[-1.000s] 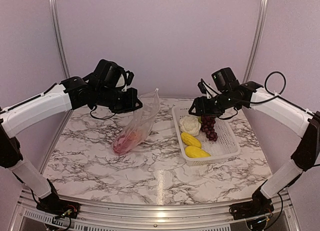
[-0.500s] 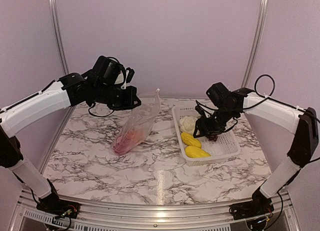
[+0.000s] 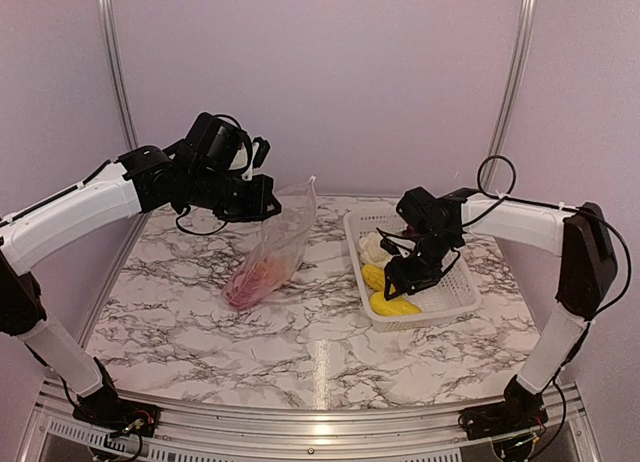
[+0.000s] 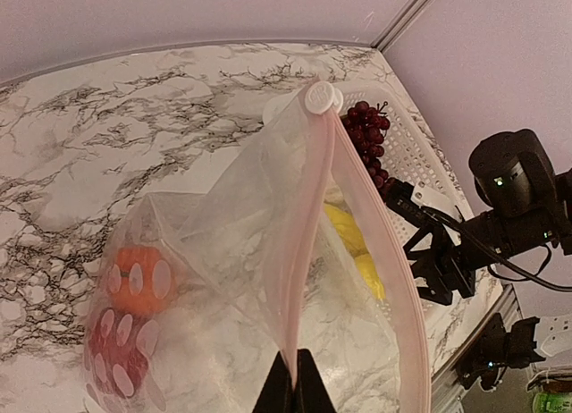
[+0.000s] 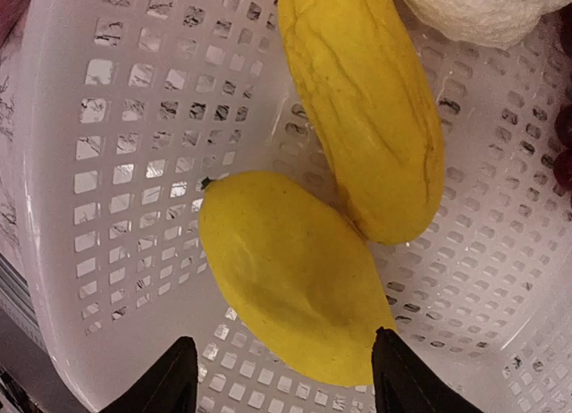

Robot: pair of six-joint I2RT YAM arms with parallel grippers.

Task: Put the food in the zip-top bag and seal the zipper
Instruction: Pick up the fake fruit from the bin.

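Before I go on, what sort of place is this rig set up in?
Probably a lab test booth: plain walls, aluminium frame rails, a marble-pattern table and toy food in a white basket.

Nothing can be read in any view. There is no writing, label, brand, number or sign on the clear crinkly plastic zip-top bag (image 4: 268, 207), the white latticed plastic basket (image 5: 116, 145) or the marbled table (image 3: 200, 322).

- Top view: high and behind, facing down over the whole tabletop (image 3: 300, 327).
- Left wrist view: close, looking past the bag (image 4: 223, 252) toward the basket (image 4: 416, 158).
- Right wrist view: very close, straight down into that basket, which all three views share.
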